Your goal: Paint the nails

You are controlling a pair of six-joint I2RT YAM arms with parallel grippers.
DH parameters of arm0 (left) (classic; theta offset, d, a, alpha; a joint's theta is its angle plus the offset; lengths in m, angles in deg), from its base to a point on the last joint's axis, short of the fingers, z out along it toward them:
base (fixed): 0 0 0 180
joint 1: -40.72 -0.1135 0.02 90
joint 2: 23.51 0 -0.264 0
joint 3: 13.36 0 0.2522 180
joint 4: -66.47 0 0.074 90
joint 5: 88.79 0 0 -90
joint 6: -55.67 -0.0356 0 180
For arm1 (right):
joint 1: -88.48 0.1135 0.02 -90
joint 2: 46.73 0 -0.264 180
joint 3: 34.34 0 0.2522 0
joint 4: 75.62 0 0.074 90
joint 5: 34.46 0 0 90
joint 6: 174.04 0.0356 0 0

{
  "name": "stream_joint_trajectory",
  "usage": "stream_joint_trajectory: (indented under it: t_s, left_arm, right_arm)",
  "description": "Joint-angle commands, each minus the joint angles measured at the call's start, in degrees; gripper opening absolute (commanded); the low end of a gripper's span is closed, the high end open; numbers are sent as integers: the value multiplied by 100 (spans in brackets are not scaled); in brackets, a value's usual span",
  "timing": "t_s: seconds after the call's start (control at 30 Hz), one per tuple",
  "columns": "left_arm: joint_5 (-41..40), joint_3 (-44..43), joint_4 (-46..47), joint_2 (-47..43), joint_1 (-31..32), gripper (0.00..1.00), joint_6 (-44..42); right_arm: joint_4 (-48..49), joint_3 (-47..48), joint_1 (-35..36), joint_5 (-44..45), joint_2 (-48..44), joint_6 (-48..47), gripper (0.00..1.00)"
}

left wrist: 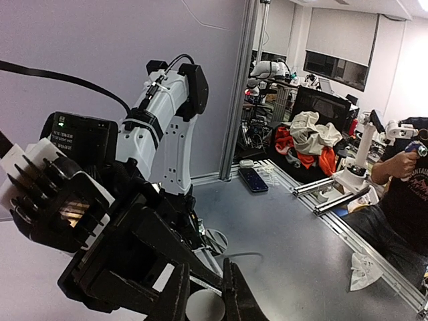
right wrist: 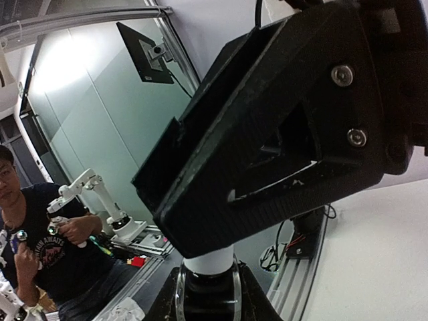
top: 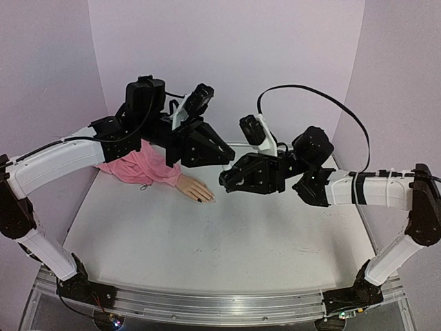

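Observation:
The beige mannequin hand [top: 193,187] with its pink sleeve [top: 138,167] lies on the table at mid-left, fingers pointing right. Only one of its nails [top: 200,200] looks dark. Both grippers meet in the air just right of and above the fingertips. My left gripper [top: 227,161] is shut on a white cap [left wrist: 204,306], also seen in the right wrist view [right wrist: 208,258]. My right gripper [top: 226,181] is shut on the small glass polish bottle [right wrist: 206,301] with dark contents, directly under the cap. The left gripper's black body [right wrist: 281,127] fills the right wrist view. The bottle is hidden in the top view.
The white table [top: 227,255] is walled by purple panels at the back and sides. A metal rail [top: 220,310] runs along the near edge. The right arm's white link [left wrist: 167,114] stands close in front of the left wrist camera.

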Motion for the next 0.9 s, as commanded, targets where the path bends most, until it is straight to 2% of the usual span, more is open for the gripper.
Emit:
stream_joint_trajectory:
  t_s: [0.0, 0.03, 0.07, 0.2, 0.27, 0.3, 0.33, 0.43, 0.53, 0.63, 0.73, 0.77, 0.87]
  left_arm:
    - [69, 106, -683, 166, 14, 0, -195]
    - [-160, 179, -709, 58, -1, 1, -169]
    - [-533, 261, -724, -57, -13, 7, -118]
    - [-2077, 573, -888, -600, -95, 48, 170]
    - [-2816, 739, -914, -865, -151, 66, 524]
    - [-3172, 818, -950, -1025, -184, 70, 679]
    - [-3492, 880, -974, -1132, -213, 73, 849]
    - [-4352, 1006, -1007, -1380, -293, 78, 1471]
    - [-4741, 966, -1024, -1410, -317, 80, 2147]
    - [-5057, 821, -995, -1249, -317, 80, 2882]
    - [-5244, 485, -953, -902, -294, 80, 3297]
    - [-5311, 371, -915, -784, -277, 80, 3332]
    - [-5476, 24, -847, -395, -230, 76, 3344]
  right_arm:
    - [3655, -5, -156, 47, -150, 740, 0]
    - [3637, -101, -188, 118, -173, 661, 0]
    - [3549, -218, -226, 200, -212, 520, 0]
    - [2888, -611, -495, 546, -306, -159, 0]
    - [1870, -713, -554, 948, -438, -1238, 0]
    - [619, -675, -558, 1264, -551, -1920, 0]
    - [-149, -549, -558, 1706, -660, -2709, 0]
    - [-1957, -386, -549, 3311, -855, -3763, 0]
    - [-2686, -253, -469, 5130, -891, -4164, 0]
    - [-3068, -103, -150, 7090, -750, -4463, 0]
    - [-3190, 83, 243, 8621, -502, -4708, 0]
    - [-3186, 145, 359, 9076, -412, -4823, 0]
    - [-3202, 343, 590, 9671, -181, -5036, 0]
